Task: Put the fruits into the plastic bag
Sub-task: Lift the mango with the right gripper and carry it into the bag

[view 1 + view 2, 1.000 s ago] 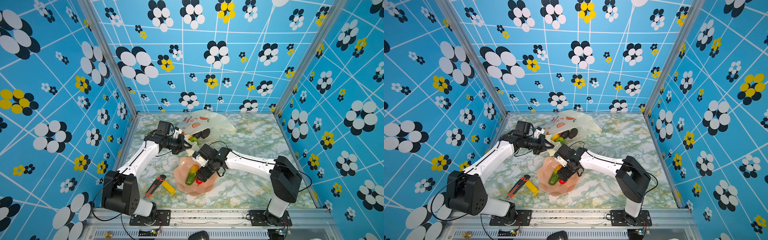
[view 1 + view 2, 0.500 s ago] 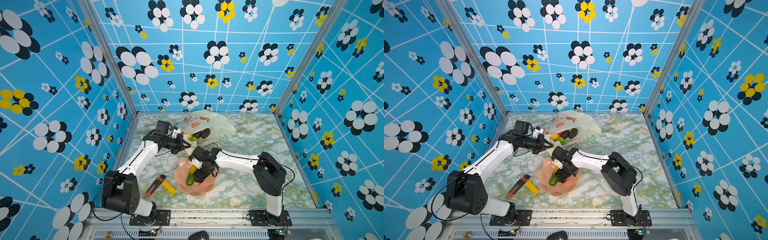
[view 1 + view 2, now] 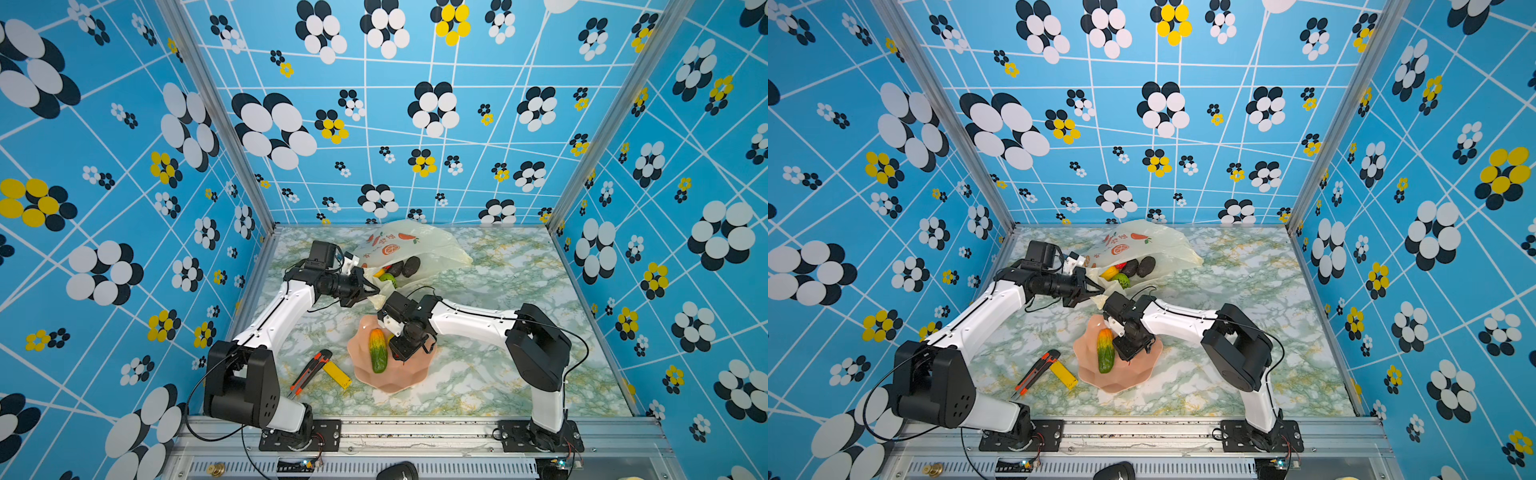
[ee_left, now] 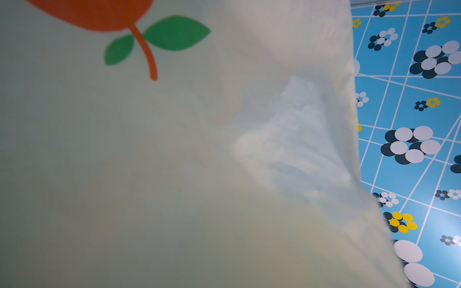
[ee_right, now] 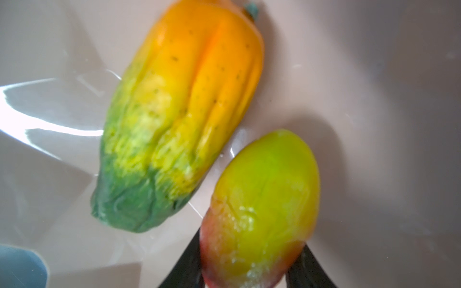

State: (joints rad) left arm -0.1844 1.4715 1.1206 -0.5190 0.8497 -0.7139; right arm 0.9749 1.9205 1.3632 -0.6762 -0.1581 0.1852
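In both top views, we saw the left gripper pinching the mouth edge of the plastic bag at the back of the counter, dark fruits lying inside it, while the right gripper reached into the pink bowl beside the green-orange piece. The left wrist view showed mostly the plastic bag up close. In the right wrist view, black fingers clasped the mango in the bowl.
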